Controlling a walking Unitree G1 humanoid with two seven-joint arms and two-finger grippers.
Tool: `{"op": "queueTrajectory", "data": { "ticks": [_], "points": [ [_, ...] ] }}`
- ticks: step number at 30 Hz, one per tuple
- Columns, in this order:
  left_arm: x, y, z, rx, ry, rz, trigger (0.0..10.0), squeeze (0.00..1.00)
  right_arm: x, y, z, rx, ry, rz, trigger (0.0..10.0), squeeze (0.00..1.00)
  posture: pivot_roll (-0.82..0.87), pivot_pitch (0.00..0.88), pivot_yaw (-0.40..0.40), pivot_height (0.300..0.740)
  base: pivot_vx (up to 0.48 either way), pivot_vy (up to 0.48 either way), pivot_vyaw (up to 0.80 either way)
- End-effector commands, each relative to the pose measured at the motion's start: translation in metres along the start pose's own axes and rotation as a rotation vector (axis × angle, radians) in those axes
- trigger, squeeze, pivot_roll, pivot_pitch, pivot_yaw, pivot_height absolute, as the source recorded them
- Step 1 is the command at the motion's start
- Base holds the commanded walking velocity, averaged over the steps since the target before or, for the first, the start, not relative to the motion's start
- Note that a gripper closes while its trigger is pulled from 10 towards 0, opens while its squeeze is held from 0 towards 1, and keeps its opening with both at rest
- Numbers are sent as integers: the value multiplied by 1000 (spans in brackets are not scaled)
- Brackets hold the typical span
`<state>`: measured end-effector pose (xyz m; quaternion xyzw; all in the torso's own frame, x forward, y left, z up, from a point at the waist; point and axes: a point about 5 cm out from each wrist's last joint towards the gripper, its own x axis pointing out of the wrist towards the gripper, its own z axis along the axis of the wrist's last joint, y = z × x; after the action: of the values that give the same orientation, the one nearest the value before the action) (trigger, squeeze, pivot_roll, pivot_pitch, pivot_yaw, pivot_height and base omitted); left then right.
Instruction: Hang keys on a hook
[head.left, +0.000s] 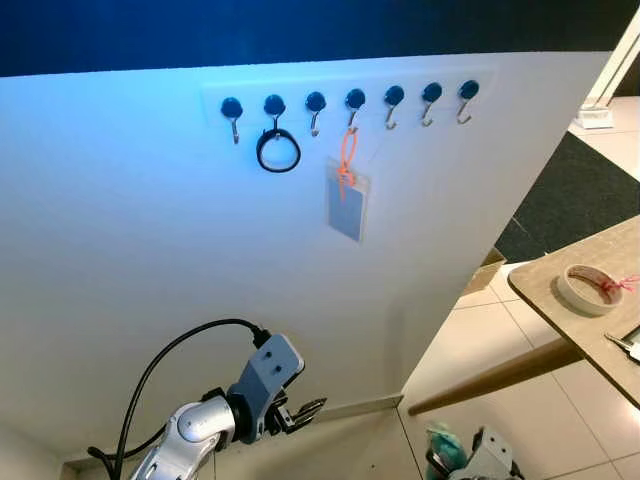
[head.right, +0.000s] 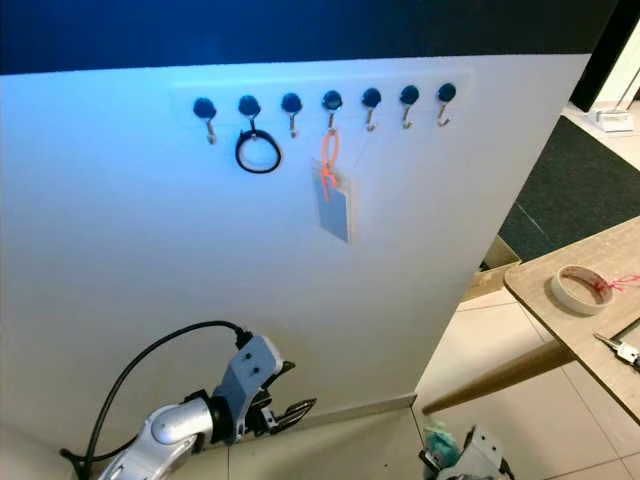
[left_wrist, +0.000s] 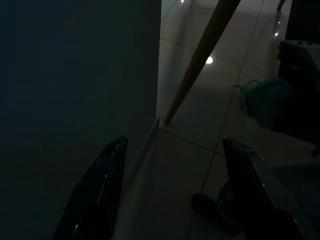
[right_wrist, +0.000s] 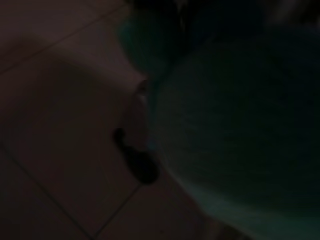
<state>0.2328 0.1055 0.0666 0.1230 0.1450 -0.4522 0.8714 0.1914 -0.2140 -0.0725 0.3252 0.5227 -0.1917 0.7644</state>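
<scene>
A row of small metal hooks (head.left: 350, 105) with dark round heads runs along the top of a white wall. The second hook carries a black ring (head.left: 278, 150). From the fourth hangs an orange loop with a grey card (head.left: 347, 198). My left gripper (head.left: 308, 410) is low beside the wall's foot, open and empty, its two black fingers (left_wrist: 102, 185) wide apart in the left wrist view. My right gripper (head.left: 485, 458) is low over the floor with a fuzzy teal thing (head.left: 446, 448) right against it. That teal thing (right_wrist: 235, 130) looms close and dark in the right wrist view.
A wooden table (head.left: 560, 300) juts in at the right, holding a roll of tape (head.left: 589, 288) and a small metal tool (head.left: 625, 345). Its slanted wooden leg (head.left: 495, 378) reaches toward the wall's base. Beige tiles and a dark mat (head.left: 580, 195) cover the floor.
</scene>
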Motion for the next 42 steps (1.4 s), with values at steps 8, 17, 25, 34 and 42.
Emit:
{"op": "queueTrajectory", "data": {
  "ticks": [8,17,25,34,42],
  "points": [
    [-1,2,-1,2,6,18,10000,0,1,3,5,-506,-59,-125,10000,0,49,103,-15,740,0,0,0],
    [-1,10,14,26,-124,89,10000,0,-13,79,36,-1112,-454,90,10000,0,53,104,-15,740,0,0,0],
    [-1,3,48,145,-353,48,10000,0,-36,127,34,-1572,-712,250,10000,0,51,103,-18,740,0,0,0],
    [4,7,42,296,-277,34,10000,1000,-75,164,31,-1417,-983,580,10000,0,49,104,-19,740,0,0,0],
    [5,1,29,364,-216,-9,10000,0,-100,179,33,-1101,-997,786,10000,0,42,107,-17,740,0,0,0]
  ]
}}
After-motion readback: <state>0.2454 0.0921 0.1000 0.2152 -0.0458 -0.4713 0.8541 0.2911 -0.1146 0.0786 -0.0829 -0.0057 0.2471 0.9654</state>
